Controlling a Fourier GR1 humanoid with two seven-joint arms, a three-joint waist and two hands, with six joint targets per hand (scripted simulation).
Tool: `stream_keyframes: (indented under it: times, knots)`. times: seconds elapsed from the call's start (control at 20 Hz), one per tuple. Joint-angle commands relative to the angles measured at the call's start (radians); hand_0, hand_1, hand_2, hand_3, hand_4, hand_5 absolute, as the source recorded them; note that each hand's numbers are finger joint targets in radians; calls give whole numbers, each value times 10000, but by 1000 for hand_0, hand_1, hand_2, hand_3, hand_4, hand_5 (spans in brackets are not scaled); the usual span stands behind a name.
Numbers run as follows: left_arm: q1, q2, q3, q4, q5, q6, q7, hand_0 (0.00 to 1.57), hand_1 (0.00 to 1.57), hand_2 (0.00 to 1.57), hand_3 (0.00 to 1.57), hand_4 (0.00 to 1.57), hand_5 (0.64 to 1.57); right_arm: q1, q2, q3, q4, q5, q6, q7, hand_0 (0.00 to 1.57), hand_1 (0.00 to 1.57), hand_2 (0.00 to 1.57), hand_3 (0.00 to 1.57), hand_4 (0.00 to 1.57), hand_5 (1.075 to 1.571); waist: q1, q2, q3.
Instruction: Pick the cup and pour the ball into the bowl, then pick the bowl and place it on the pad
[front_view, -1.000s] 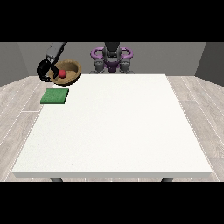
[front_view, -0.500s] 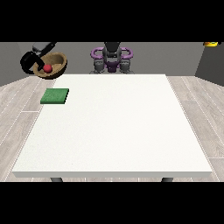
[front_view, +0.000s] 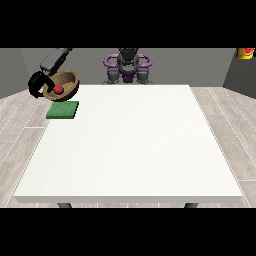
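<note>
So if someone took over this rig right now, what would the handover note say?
Hand at the view's left: curled on the rim of the wooden bowl, holding it tilted in the air above the table's far left corner.
Other hand: not in view.
Red ball sits inside the bowl, so the pour looks done. Cup partly visible at the view's top right edge.
Green pad lies on the table, just below and in front of the bowl.
Left: lower the bowl onto the pad and release.

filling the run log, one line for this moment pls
hand at view's left: holding bowl | ball: in bowl | bowl: tilted, above pad
</note>
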Motion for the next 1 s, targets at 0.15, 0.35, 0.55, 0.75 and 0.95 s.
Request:
stream_keyframes:
  times: [0.15,0.35,0.55,0.75,0.95]
  knots:
    - [85,-25,-112,178,62,-92,-379,0,0,0,0,1203,1557,-731,33,-268,565,-296,95,284,1571,1571,1571,552,1023,1571,115,142,-1]
    - [-80,-93,-319,-396,4,422,59,0,0,0,0,1192,1561,-920,-110,-797,1172,-638,-221,361,1571,1571,1571,875,710,1571,137,86,6]
    - [383,201,-57,-315,281,-202,-157,0,0,0,0,1192,1563,-305,-736,-887,1471,-288,-542,-201,1571,1571,1571,1087,0,1550,291,36,0]
    - [491,115,-189,-78,109,31,-207,0,0,0,0,1195,1561,-641,-499,-858,1341,-301,-978,-248,1508,1508,1412,824,0,1552,142,-87,-3]
    - [286,579,114,50,279,-227,-686,0,0,0,0,1185,1563,-784,-9,-1077,1547,-502,-1264,-1020,1463,1463,1413,835,0,1532,372,678,3]
